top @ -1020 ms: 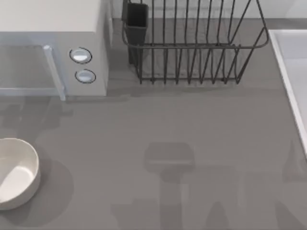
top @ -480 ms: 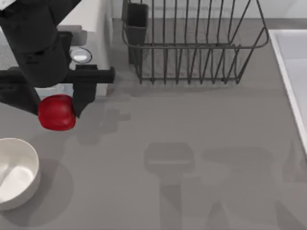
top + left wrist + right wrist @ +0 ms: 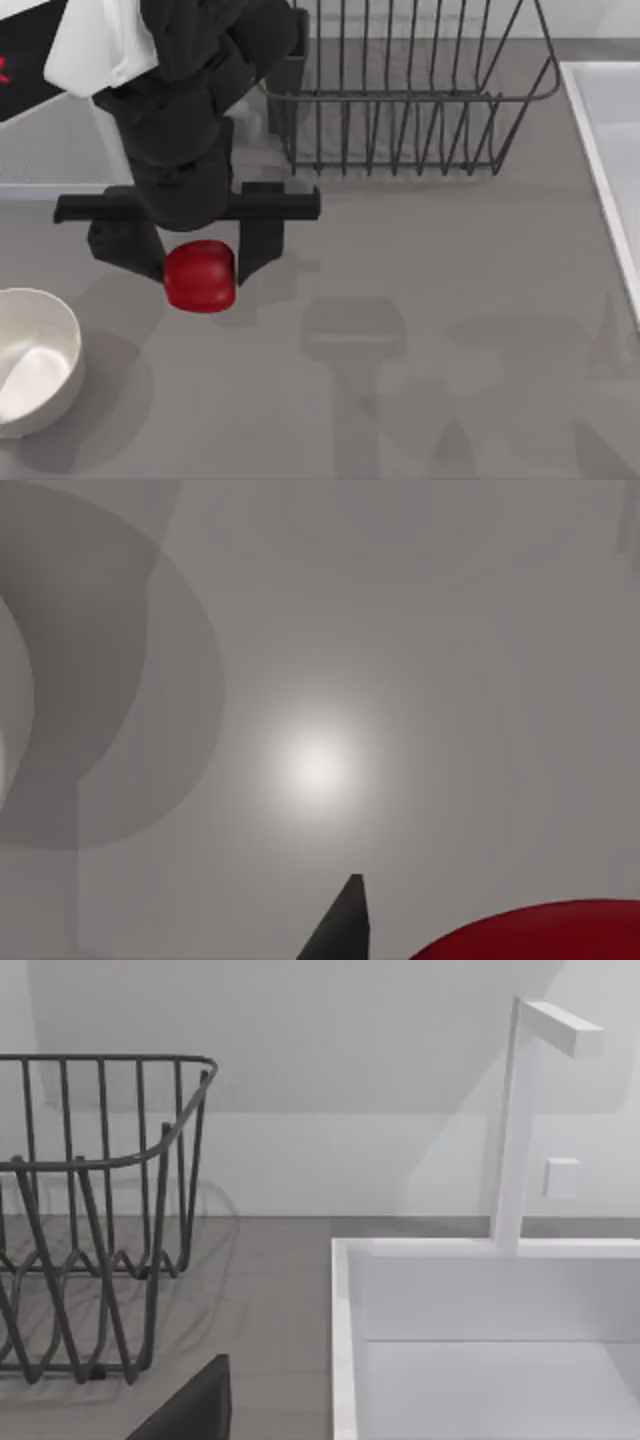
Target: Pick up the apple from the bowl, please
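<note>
Apple (image 3: 200, 277) is pinched between left gripper (image 3: 197, 262) fingers, carried clear of the empty bowl (image 3: 62, 328); right gripper's fingers cannot be told.

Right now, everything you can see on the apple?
The apple is glossy bright red, rounded but somewhat blocky, no stem visible. It is clamped between the two dark fingers of the left pincer, over the grey table, out of the bowl and to its right. The left wrist view catches its red curve at one edge.
</note>
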`<action>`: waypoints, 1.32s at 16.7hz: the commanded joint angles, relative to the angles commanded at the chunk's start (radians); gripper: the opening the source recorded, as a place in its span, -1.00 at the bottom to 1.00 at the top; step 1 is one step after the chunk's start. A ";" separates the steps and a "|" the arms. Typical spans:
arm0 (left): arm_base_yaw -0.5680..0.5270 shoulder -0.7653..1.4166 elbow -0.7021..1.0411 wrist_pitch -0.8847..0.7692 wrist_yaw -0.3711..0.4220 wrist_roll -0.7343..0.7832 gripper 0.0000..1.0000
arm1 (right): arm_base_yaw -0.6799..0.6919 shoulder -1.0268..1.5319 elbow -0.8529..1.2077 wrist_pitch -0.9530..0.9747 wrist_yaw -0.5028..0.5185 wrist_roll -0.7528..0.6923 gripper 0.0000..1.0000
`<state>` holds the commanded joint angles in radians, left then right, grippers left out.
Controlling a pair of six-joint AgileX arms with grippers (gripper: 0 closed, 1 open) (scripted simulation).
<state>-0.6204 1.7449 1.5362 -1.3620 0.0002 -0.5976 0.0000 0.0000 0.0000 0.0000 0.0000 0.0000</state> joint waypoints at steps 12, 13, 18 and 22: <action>0.005 0.067 -0.324 0.400 0.000 0.006 -1.00 | 0.000 0.000 0.000 0.000 0.000 0.000 1.00; 0.005 0.073 -0.343 0.419 0.000 0.006 -1.00 | 0.000 0.000 0.000 0.000 0.000 0.000 1.00; 0.004 0.076 -0.352 0.428 0.000 0.005 -0.85 | 0.000 0.000 0.000 0.000 0.000 0.000 1.00; 0.004 0.076 -0.352 0.428 0.000 0.005 -0.25 | 0.000 0.000 0.000 0.000 0.000 0.000 1.00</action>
<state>-0.6161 1.8211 1.1842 -0.9338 0.0005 -0.5922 0.0000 0.0000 0.0000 0.0000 0.0000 0.0000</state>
